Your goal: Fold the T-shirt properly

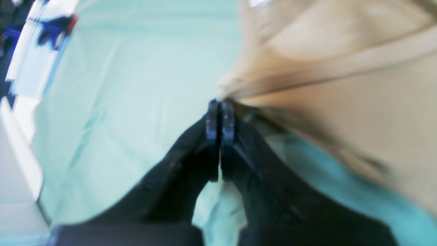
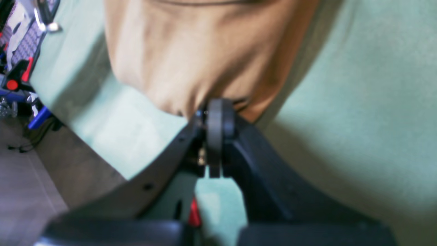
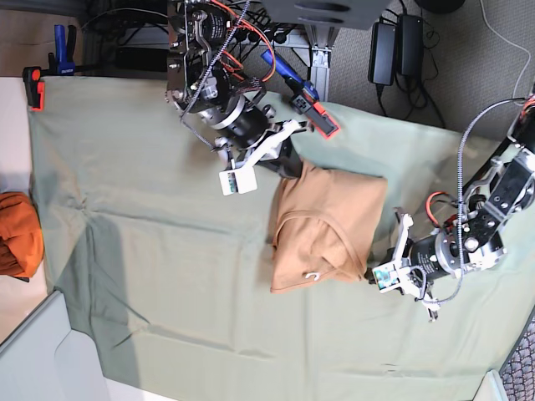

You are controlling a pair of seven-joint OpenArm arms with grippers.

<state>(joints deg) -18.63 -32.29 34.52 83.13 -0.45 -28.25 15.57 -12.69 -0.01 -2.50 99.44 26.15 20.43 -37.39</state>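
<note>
Both arms are on the T-shirt (image 3: pixel 328 224) at once, one at each side of it. The shirt sits right of centre on the green cloth (image 3: pixel 167 251), partly folded into a compact peach-tan shape, with its neckline curve and a small white label (image 3: pixel 313 276) showing near the lower edge in the base view. In that view the right gripper (image 3: pixel 288 164) is at the shirt's upper left corner, and its wrist camera shows the jaws pressed together with the shirt's edge (image 2: pixel 191 68) bunched right at the tips, so it is clamped on fabric. The left gripper (image 3: pixel 374 276) is at the lower right corner; from its wrist view the jaws are closed tight (image 1: pixel 220 119), and shirt fabric (image 1: pixel 341 68) gathers into a drawn point at the tips, pulled up off the green cloth, with shadow and teal cloth visible beneath. That view is blurred, but the pinch reads clearly. Off at the far left edge of the table lies a darker orange bundle (image 3: pixel 18 234), well apart from the action.
</note>
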